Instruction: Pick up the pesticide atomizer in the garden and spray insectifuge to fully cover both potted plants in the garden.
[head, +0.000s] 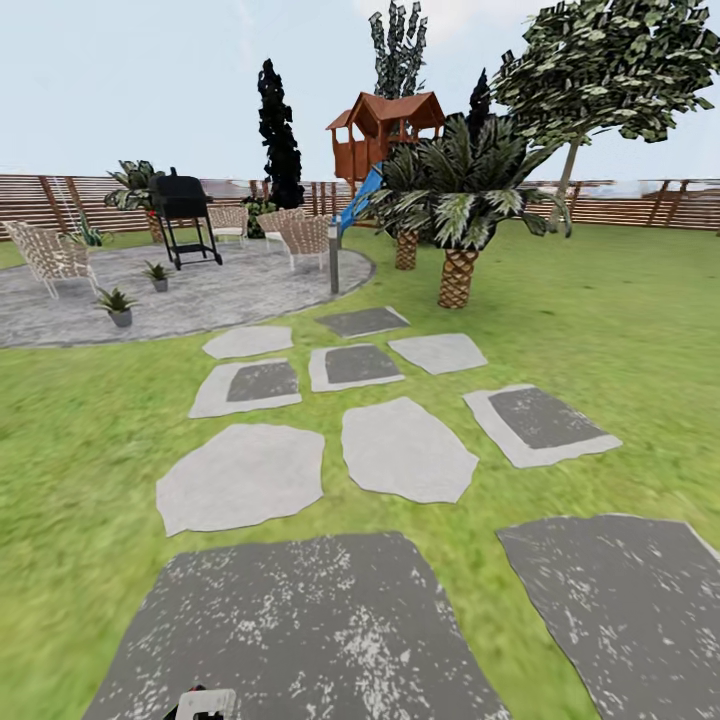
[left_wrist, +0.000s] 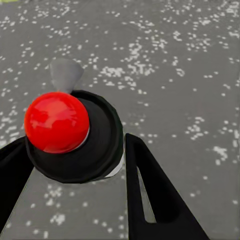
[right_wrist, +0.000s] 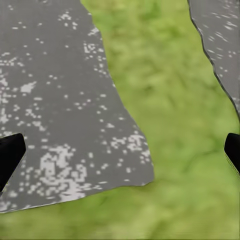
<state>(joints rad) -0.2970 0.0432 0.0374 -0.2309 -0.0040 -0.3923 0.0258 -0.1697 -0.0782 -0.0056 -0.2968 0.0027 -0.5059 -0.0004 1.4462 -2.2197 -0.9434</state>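
Lawn (head: 620, 330) lies open on the right; ten stepping slabs (head: 405, 450) run toward the round paving (head: 220, 290) at the far left, edged by the fence (head: 620, 205). Two potted plants (head: 118, 305) (head: 157, 275) stand on the paving, near one grill (head: 183, 215) and wicker seats (head: 45, 255) (partly overlapping, count uncertain). The left gripper (left_wrist: 75, 145) is clamped on the pesticide atomizer (left_wrist: 95, 145), seen end-on, body hidden. The right gripper (right_wrist: 120, 150) is spread wide over a slab edge, fingertips cut off.
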